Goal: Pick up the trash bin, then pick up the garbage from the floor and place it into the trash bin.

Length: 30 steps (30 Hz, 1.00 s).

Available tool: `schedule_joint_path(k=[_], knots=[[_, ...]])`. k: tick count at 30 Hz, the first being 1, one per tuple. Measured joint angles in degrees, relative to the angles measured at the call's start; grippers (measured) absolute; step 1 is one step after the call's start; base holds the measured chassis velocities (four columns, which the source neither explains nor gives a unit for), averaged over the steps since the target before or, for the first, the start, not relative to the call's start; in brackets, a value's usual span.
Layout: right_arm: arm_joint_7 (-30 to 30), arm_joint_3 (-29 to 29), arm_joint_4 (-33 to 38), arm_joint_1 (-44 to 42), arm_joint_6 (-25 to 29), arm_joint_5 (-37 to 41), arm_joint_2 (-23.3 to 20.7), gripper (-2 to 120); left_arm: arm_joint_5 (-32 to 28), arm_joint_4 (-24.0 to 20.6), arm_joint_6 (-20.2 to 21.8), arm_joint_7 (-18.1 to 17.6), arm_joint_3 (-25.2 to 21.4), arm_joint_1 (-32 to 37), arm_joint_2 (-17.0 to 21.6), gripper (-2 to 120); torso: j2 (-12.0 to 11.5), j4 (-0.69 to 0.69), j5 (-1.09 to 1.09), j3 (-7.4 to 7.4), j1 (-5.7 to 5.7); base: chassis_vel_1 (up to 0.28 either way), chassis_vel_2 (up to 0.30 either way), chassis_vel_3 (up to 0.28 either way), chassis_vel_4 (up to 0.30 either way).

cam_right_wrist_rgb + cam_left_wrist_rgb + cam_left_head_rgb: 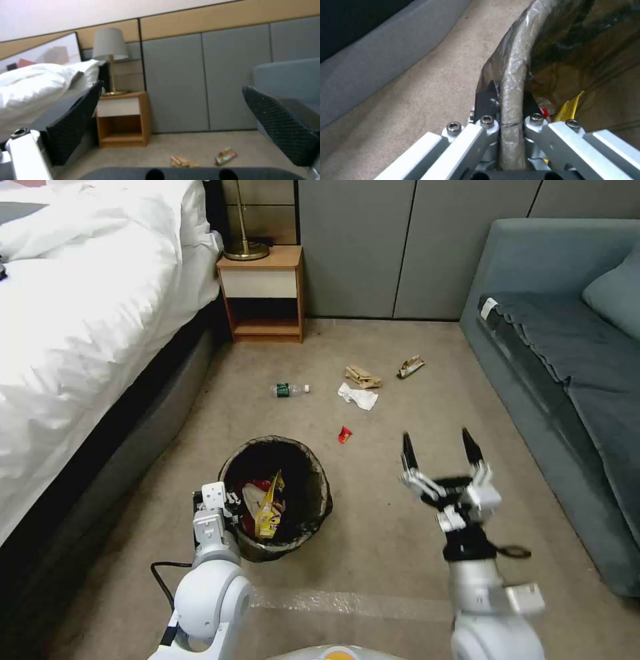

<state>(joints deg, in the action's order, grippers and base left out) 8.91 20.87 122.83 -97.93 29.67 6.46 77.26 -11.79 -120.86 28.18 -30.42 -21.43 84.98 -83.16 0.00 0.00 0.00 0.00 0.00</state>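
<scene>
The left gripper (511,112) is clamped on the left rim of the trash bin (313,507), one finger outside and one inside the bag-lined wall. Inside the bin already lie a yellow wrapper (270,508) and red-and-white litter. The right gripper (440,447) hangs spread wide and empty, to the right of the bin. Just ahead and left of it lies a small red wrapper (344,434); farther ahead a white tissue (357,397), a brown paper bag (362,376), a golden wrapper (411,367) and a bottle (290,390). So the bin is gripped and partly filled; five pieces remain.
</scene>
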Motion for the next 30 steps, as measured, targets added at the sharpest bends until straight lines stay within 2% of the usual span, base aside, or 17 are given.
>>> schedule_joint_path(k=[10, 30], knots=[[1.3, 1.1, -5.8, -1.3, 5.1, -2.2, 2.5, 100, 0.0, -0.4, -0.1, 0.0, -0.1, 0.2, 0.1, 1, 0.0, 0.01, 0.00, 0.00, 0.00, 0.000, 0.000, 0.000, 0.000], [0.8, 3.0, -7.4, 1.0, 5.1, -1.2, 1.9, 100, 0.1, -0.4, -0.1, 0.0, 0.2, 0.2, 0.0, 1, 0.0, 0.00, 0.00, 0.00, 0.00, 0.000, 0.000, 0.000, 0.000]])
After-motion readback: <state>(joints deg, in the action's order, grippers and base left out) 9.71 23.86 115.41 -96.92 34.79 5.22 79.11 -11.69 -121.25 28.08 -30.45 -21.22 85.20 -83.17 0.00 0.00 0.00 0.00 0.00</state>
